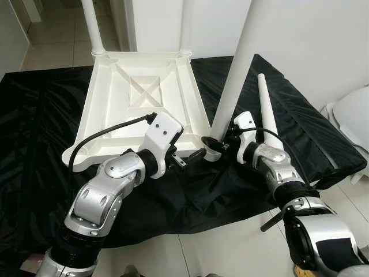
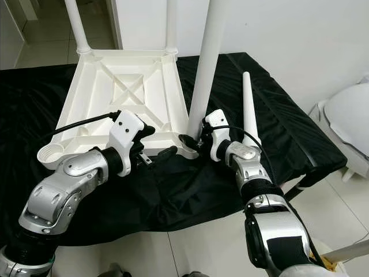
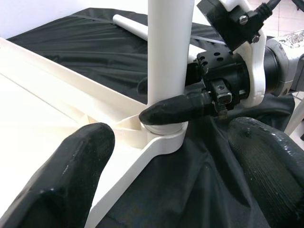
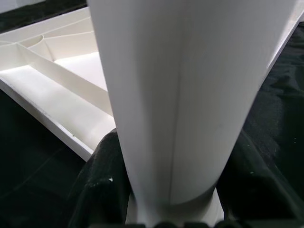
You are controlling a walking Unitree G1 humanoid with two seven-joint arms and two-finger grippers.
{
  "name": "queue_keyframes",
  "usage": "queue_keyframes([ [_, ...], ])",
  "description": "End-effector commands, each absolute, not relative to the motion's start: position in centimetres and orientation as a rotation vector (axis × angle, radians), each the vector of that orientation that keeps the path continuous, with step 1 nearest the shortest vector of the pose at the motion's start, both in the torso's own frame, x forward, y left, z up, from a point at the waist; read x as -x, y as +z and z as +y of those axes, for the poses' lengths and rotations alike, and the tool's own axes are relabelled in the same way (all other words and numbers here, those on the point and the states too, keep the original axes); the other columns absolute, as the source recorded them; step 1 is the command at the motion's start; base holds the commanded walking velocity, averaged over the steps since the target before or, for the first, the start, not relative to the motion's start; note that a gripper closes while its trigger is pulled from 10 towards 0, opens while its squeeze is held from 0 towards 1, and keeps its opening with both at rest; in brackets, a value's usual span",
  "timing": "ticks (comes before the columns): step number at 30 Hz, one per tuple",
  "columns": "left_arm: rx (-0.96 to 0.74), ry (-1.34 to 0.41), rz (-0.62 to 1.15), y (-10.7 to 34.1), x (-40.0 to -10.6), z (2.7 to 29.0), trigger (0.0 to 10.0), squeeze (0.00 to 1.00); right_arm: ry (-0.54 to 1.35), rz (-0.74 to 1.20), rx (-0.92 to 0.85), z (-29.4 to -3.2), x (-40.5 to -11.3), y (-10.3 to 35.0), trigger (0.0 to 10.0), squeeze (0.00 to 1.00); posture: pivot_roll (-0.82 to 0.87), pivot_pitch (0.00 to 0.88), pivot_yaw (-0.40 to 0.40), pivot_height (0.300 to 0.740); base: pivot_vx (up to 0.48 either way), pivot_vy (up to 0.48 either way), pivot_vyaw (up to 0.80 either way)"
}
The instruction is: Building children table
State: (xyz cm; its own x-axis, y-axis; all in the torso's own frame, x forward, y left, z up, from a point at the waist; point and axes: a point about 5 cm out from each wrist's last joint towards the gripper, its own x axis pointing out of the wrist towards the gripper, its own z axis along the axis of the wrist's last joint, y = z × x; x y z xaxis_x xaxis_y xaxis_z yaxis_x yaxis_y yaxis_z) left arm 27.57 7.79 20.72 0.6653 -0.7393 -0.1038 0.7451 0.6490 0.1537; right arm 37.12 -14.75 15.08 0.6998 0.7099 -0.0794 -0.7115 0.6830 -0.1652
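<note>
The white tabletop [image 1: 138, 98] lay upside down on a black cloth [image 1: 34, 133], ribs up. Two legs stood in the far corner sockets: far-left leg [image 1: 91, 26] & far-right leg [image 2: 171, 26]. A third leg [image 1: 233, 75] stood in the near-right corner socket, leaning a bit. The right gripper [image 1: 214, 143] was pinching that leg low down, just above the socket; its wrist view showed black fingers [image 4: 102, 190] pressed against both sides of the white tube. The left gripper [image 1: 193, 157] sat just beside the same corner w/ fingers [image 3: 61, 175] spread apart, holding nothing, straddling the tabletop edge near the socket. A fourth leg [image 1: 266, 109] lay loose on the cloth, right of the tabletop, near the right arm. The near-left socket [image 2: 49, 154] was open, no leg in it. Judgement: approx 3 of 4 legs in; third prob still being seated, can't tell if fully home. Left: the loose leg into the near-left socket, then flip the table upright
</note>
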Motion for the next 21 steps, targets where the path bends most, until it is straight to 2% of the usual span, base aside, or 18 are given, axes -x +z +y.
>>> queue_keyframes([
  [1,-0.197,-0.828,0.035,20.7,-27.4,7.9,10.0,0.00,0.808,0.039,0.178,-14.9,-36.8,14.3,0.0,0.00,-0.01,0.044,-0.021,0.740,0.000,0.000,0.00],
  [4,-0.201,-0.842,0.046,20.4,-27.3,7.8,10.0,0.00,0.705,0.032,0.108,-15.8,-36.7,13.5,0.0,0.00,-0.02,0.048,-0.018,0.740,0.000,0.000,0.00],
  [13,-0.203,-0.855,0.051,20.3,-27.2,7.6,10.0,0.00,0.547,0.004,0.045,-15.8,-36.4,12.7,0.0,0.00,-0.03,0.051,-0.015,0.740,0.000,0.000,0.00],
  [15,-0.199,-0.859,0.051,20.3,-27.2,7.5,10.0,0.00,0.417,0.006,-0.001,-15.9,-36.5,12.3,0.0,0.00,-0.03,0.053,-0.015,0.740,0.000,0.000,0.00],
  [21,-0.195,-0.860,0.052,20.2,-27.1,7.5,10.0,0.00,0.253,-0.010,-0.038,-15.1,-36.2,11.7,0.0,0.00,-0.03,0.056,-0.019,0.740,0.000,0.000,0.00],
])
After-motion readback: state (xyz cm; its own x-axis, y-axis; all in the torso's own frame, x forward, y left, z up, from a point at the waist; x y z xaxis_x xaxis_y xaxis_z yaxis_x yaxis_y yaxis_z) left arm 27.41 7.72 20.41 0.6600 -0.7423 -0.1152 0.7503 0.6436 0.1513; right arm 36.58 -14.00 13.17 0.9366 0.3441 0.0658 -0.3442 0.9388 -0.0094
